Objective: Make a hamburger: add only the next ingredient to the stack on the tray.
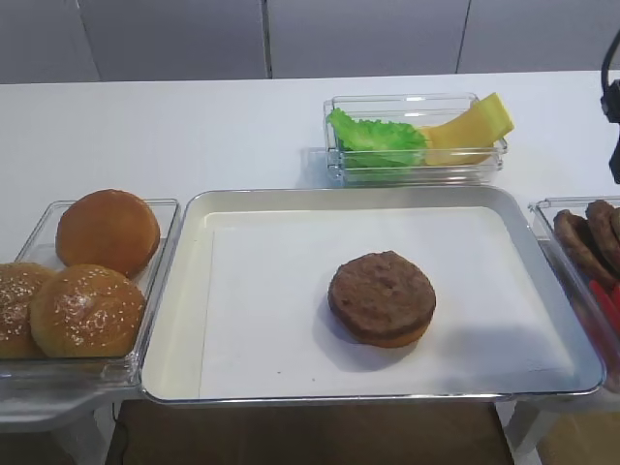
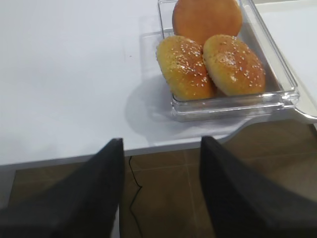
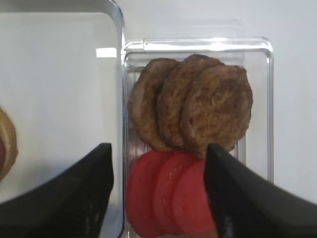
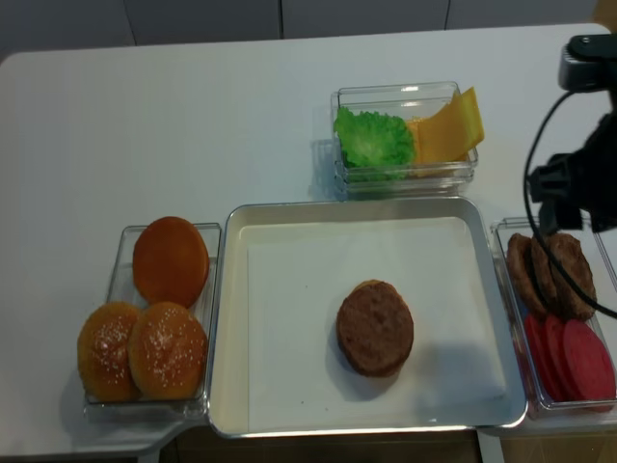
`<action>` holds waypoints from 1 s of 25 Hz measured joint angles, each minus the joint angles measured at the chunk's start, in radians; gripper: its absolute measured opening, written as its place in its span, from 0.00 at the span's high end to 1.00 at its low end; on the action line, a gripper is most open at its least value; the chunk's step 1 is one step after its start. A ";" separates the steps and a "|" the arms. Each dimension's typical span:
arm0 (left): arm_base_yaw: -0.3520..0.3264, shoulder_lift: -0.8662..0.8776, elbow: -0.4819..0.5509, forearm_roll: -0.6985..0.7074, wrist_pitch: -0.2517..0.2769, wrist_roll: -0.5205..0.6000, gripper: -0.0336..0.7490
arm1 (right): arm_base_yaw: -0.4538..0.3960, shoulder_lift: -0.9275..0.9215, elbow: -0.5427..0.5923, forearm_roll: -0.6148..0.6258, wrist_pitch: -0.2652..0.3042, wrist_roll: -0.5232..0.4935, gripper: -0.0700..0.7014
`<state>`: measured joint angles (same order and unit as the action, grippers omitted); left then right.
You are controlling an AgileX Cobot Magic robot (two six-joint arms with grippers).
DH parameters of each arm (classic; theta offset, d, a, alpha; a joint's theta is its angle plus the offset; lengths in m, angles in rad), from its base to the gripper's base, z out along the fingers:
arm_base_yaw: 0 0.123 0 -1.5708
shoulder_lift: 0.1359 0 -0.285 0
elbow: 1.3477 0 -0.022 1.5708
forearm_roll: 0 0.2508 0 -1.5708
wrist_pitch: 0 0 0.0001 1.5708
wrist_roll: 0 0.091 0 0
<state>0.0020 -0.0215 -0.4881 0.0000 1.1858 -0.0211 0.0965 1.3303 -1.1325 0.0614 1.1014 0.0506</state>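
Observation:
A dark brown, grainy meat patty (image 1: 381, 294) lies on top of the stack, with a tan bun edge (image 1: 402, 338) showing beneath it, on the silver tray (image 1: 184, 281). The overhead view shows the same patty (image 4: 375, 328) near the tray's (image 4: 289, 318) middle. My right gripper (image 3: 159, 148) hangs open and holds nothing, over the clear bin (image 3: 198, 45) with three more patties (image 3: 213, 111) and red slices (image 3: 168, 193). The stack's edge (image 3: 6, 144) shows at far left there. My left gripper (image 2: 161, 140) is open and holds nothing, past the table's front edge.
A bin of three golden buns (image 1: 107, 232) stands left of the tray. Behind the tray is a bin with green lettuce (image 1: 378, 140) and yellow cheese (image 1: 475, 131). The right arm and its cable (image 4: 578, 183) hang over the patty bin (image 4: 549, 275).

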 joint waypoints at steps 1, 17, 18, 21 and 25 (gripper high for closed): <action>0.000 0.000 0.000 0.000 0.000 0.000 0.49 | 0.000 -0.019 0.014 0.000 0.000 0.000 0.36; 0.000 0.000 0.000 0.000 0.000 0.000 0.49 | 0.000 -0.542 0.314 0.005 0.053 0.018 0.39; 0.000 0.000 0.000 0.000 0.000 0.000 0.49 | 0.000 -0.579 0.327 0.005 0.055 0.018 0.39; 0.000 0.000 0.000 0.000 0.000 0.000 0.49 | 0.000 -0.678 0.357 0.005 0.062 0.018 0.39; 0.000 0.000 0.000 0.000 0.000 0.000 0.49 | 0.000 -0.791 0.404 0.005 0.074 0.018 0.39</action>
<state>0.0020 -0.0215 -0.4881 0.0000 1.1858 -0.0211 0.0968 0.5392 -0.7289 0.0660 1.1757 0.0685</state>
